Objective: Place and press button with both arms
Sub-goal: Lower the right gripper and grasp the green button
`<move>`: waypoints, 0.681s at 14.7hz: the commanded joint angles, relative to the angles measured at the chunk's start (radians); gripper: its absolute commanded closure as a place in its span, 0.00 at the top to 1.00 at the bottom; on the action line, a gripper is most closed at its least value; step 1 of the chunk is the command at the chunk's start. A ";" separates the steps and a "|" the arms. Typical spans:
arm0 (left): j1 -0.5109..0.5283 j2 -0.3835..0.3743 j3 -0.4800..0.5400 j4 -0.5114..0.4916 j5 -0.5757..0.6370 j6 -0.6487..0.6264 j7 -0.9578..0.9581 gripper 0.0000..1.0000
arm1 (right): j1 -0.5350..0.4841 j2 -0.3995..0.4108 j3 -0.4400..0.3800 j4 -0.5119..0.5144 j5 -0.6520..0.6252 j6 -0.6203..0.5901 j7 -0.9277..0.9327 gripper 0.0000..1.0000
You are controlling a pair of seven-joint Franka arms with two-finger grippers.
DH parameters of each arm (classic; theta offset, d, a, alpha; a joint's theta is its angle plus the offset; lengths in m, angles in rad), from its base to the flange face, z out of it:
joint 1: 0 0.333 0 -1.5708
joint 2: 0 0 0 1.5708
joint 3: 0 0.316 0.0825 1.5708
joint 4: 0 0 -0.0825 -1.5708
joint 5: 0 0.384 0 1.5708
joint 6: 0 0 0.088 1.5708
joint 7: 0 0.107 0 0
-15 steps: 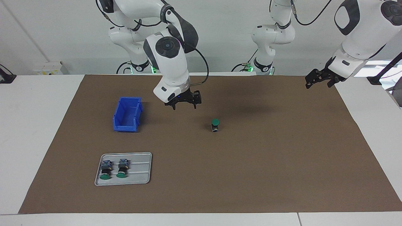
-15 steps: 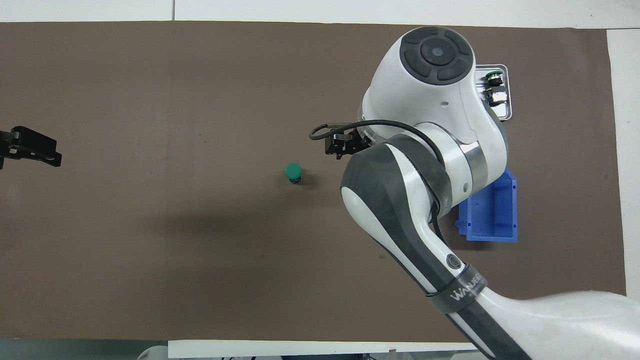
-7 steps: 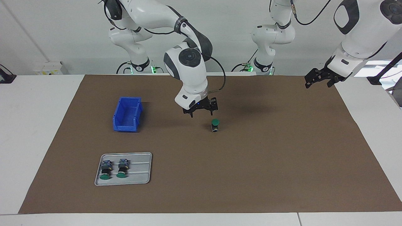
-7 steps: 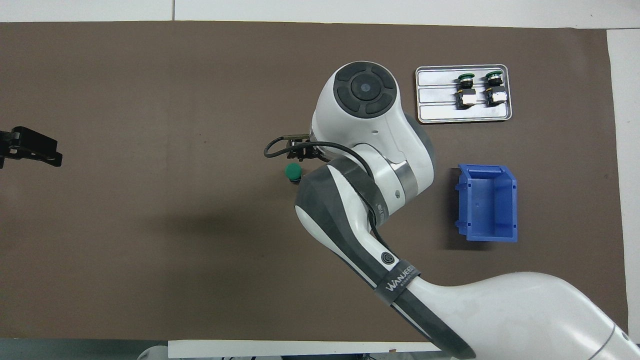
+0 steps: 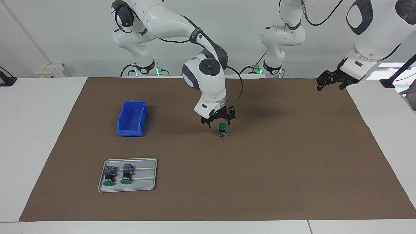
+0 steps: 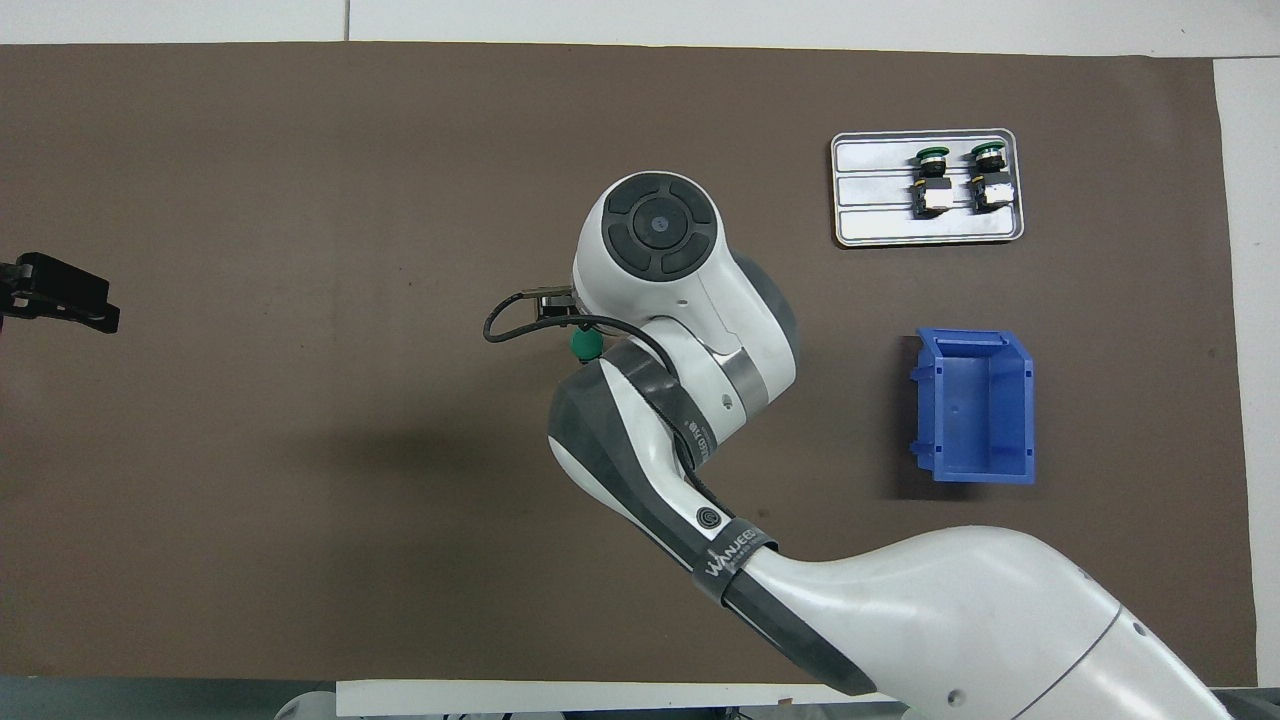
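The button (image 5: 222, 128) stands upright w/ green cap on top, on the brown mat (image 5: 260, 162) approx mid-bench, well apart from the other items. In the overhead view only part of the cap (image 6: 585, 345) shows; the rest is covered by the right arm's wrist.

Right gripper (image 5: 218, 121) hangs just above the button, slightly to the side of it away from the robots; fingers spread apart, tips pointing down, nothing between them. No fingertip touches the cap. Right arm (image 5: 208, 78) comes in from its base and bends down over the mat's middle.

Left gripper (image 5: 329, 81) is up in the air over the mat's edge at the left arm's end of the bench, fingers released, holding nothing. In the overhead view it shows as a dark shape (image 6: 60, 295) at the frame's edge. Left arm (image 5: 373, 39) waits there.

Blue bin (image 5: 131, 118) sits on the mat toward the right arm's end, open top, looks empty inside. Metal tray (image 5: 146, 177) lies farther from the robots than the bin, same end of the bench. In the tray: 2 more buttons (image 5: 117, 175) lying on their sides, side by side, green caps pointing away from the robots.
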 commanded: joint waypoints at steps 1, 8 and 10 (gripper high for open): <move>0.001 -0.021 0.004 -0.019 0.003 0.010 0.012 1.00 | 0.049 0.051 -0.030 0.004 -0.049 0.071 0.062 0.93; 0.001 -0.021 0.004 -0.019 0.003 0.010 0.013 1.00 | 0.075 0.050 -0.053 -0.051 -0.054 0.070 0.072 0.91; 0.001 -0.021 0.004 -0.019 0.003 0.010 0.013 1.00 | 0.075 0.048 -0.051 -0.064 -0.054 0.075 0.073 0.88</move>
